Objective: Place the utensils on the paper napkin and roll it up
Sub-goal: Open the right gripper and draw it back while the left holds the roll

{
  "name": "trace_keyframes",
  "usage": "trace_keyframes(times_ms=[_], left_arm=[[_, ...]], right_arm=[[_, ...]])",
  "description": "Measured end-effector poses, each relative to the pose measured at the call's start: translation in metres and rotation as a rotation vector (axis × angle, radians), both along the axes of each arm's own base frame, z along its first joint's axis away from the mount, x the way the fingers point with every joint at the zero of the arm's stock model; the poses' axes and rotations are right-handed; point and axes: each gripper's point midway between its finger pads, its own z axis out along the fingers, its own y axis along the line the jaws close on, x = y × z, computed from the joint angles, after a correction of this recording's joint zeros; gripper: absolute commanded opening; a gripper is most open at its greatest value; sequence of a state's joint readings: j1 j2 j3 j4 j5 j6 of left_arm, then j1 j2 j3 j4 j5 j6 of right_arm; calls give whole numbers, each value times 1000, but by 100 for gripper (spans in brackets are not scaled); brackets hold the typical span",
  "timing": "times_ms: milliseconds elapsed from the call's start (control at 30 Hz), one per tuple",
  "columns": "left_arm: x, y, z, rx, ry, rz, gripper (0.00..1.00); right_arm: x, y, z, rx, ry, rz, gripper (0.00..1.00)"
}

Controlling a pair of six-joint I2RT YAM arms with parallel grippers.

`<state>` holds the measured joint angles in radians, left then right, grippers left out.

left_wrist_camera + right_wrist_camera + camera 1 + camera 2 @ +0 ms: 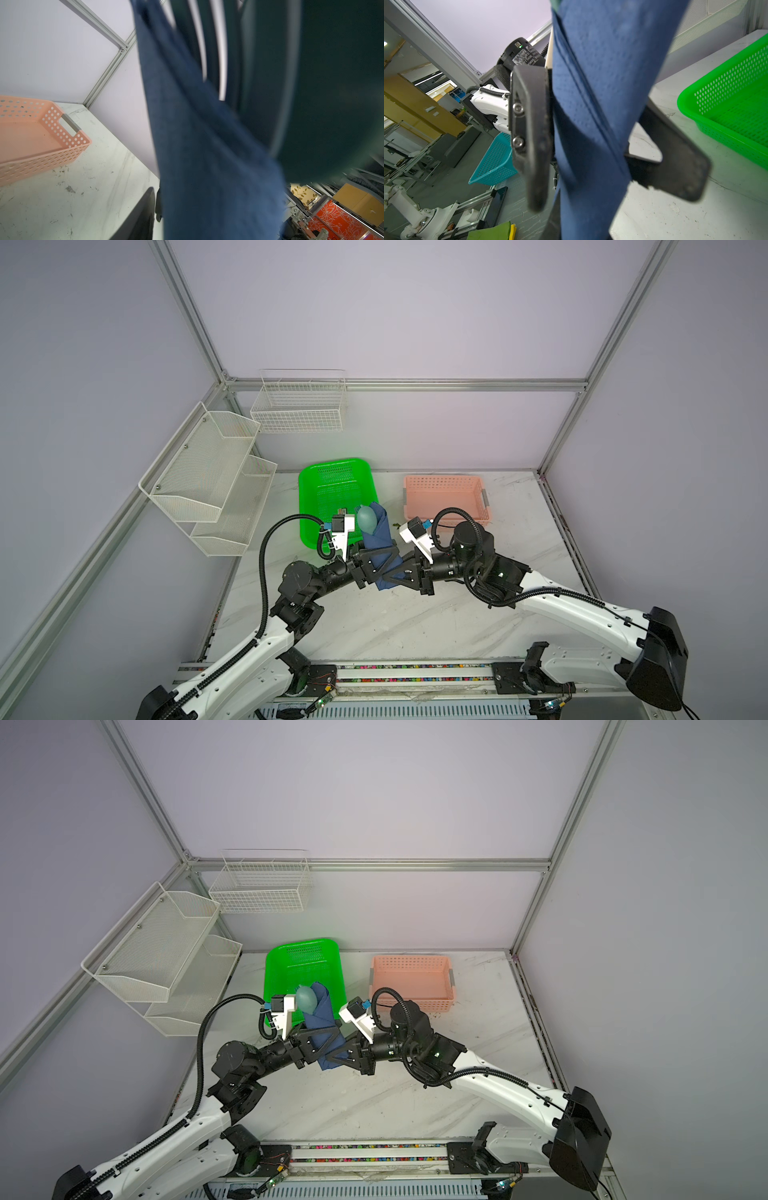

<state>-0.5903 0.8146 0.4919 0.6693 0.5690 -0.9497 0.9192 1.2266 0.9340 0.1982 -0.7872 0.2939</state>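
Holding the bundle aloft

Above the worktop (415, 622), by the green basket (305, 510), the paper napkin (380, 539) is rolled around the utensils (305, 999), a spoon (367, 519) bowl poking out on top. The right fingers (409, 578) pinch its lower end; the left fingers (529, 135) stand spread either side, loose. On one narrow pinch, I'd worry the roll unwinds or the cutlery slides out below.
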Motion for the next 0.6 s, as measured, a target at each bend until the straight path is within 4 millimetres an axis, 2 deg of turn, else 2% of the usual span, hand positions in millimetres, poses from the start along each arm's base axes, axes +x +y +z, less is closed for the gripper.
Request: trace_keyframes(times_ms=[267,400,600], left_arm=[[-6,6,25,14,-58,33,49],[-6,10,27,36,-68,63,47],[-1,12,23,81,-56,97,31]], right_arm=[[-1,-1,-8,-39,-9,12,0],[-2,0,-8,-48,-20,18,0],[-3,-1,-12,-70,-20,24,0]])
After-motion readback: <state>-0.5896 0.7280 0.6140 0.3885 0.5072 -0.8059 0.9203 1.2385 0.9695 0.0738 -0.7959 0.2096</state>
